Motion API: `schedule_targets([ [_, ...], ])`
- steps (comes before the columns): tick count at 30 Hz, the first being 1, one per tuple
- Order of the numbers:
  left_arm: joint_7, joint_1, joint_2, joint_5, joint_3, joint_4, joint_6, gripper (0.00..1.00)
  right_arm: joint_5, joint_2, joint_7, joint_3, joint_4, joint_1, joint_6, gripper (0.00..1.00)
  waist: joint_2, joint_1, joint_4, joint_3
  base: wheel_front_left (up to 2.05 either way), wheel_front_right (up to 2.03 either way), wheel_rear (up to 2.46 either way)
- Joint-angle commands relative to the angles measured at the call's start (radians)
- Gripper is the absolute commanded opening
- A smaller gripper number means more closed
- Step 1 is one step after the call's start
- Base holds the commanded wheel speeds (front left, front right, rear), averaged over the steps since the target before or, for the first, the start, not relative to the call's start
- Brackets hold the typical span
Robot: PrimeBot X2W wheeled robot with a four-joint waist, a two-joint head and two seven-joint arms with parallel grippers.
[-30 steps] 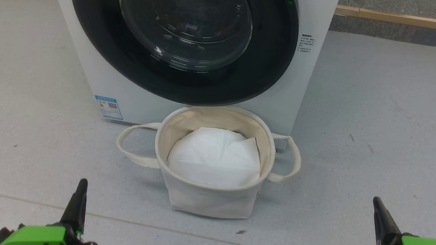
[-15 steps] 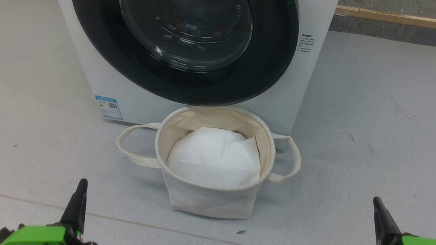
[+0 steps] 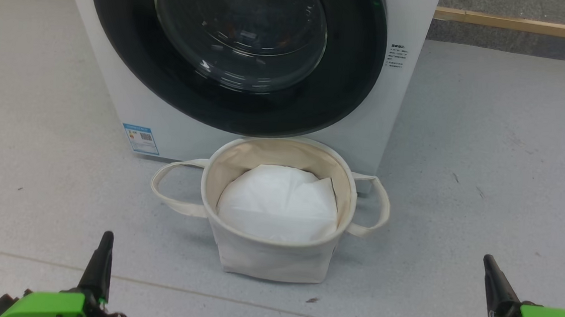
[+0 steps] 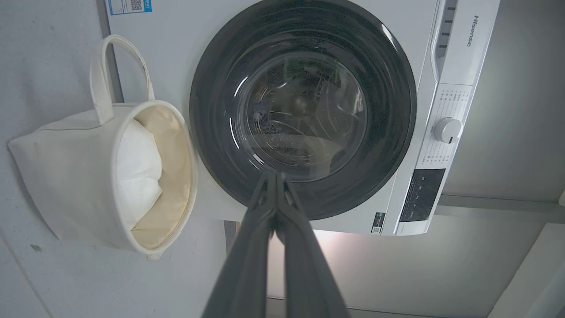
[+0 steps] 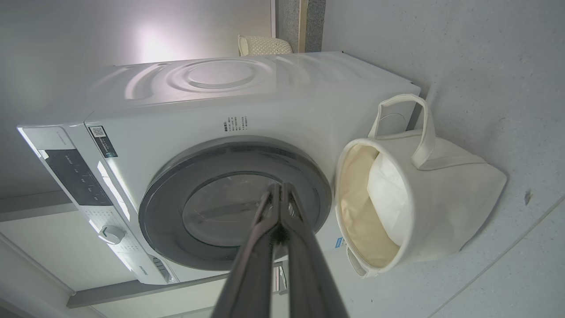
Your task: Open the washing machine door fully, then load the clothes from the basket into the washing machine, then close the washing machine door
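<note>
My left claw [image 3: 104,245] and right claw [image 3: 491,270] are both pinched shut, holding nothing. The small round cream canvas basket [image 3: 269,261], white lining sheet [image 3: 276,203] inside, stands just before the big white washing machine [image 3: 414,17], whose black-rimmed round glass door [image 3: 239,29] is closed.

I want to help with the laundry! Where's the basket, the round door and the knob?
basket [image 3: 274,261], head view, front cloth wall.
door [image 3: 349,83], head view, black rim.
knob [image 4: 447,130], left wrist view, its round face.
</note>
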Motion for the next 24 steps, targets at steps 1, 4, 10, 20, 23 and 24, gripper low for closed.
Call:
schedule_targets([
  [1, 0.008, -0.021, 0.013, -0.003, 0.034, -0.038, -0.007, 0.0, 0.004, -0.01, 0.009, 0.019, -0.031, -0.047, 0.0, 0.0, 0.0, 0.0, 0.0, 0.0, 0.0, 0.0, 0.0],
  [4, 0.008, -0.021, 0.013, -0.003, 0.034, -0.038, -0.007, 0.0, 0.004, -0.01, 0.009, 0.019, -0.031, -0.047, 0.0, 0.0, 0.0, 0.0, 0.0, 0.0, 0.0, 0.0, 0.0],
  [10, 0.008, -0.021, 0.013, -0.003, 0.034, -0.038, -0.007, 0.0, 0.004, -0.01, 0.009, 0.018, -0.031, -0.047, 0.0, 0.0, 0.0, 0.0, 0.0, 0.0, 0.0, 0.0, 0.0],
  [20, 0.008, -0.021, 0.013, -0.003, 0.034, -0.038, -0.007, 0.0, 0.004, -0.01, 0.009, 0.018, -0.031, -0.047, 0.0, 0.0, 0.0, 0.0, 0.0, 0.0, 0.0, 0.0, 0.0],
  [23, 0.008, -0.021, 0.013, -0.003, 0.034, -0.038, -0.007, 0.0, 0.004, -0.01, 0.009, 0.018, -0.031, -0.047, 0.0, 0.0, 0.0, 0.0, 0.0, 0.0, 0.0, 0.0, 0.0],
  [24, 0.008, -0.021, 0.013, -0.003, 0.034, -0.038, -0.007, 0.0, 0.004, -0.01, 0.009, 0.018, -0.031, -0.047, 0.0, 0.0, 0.0, 0.0, 0.0, 0.0, 0.0, 0.0, 0.0],
])
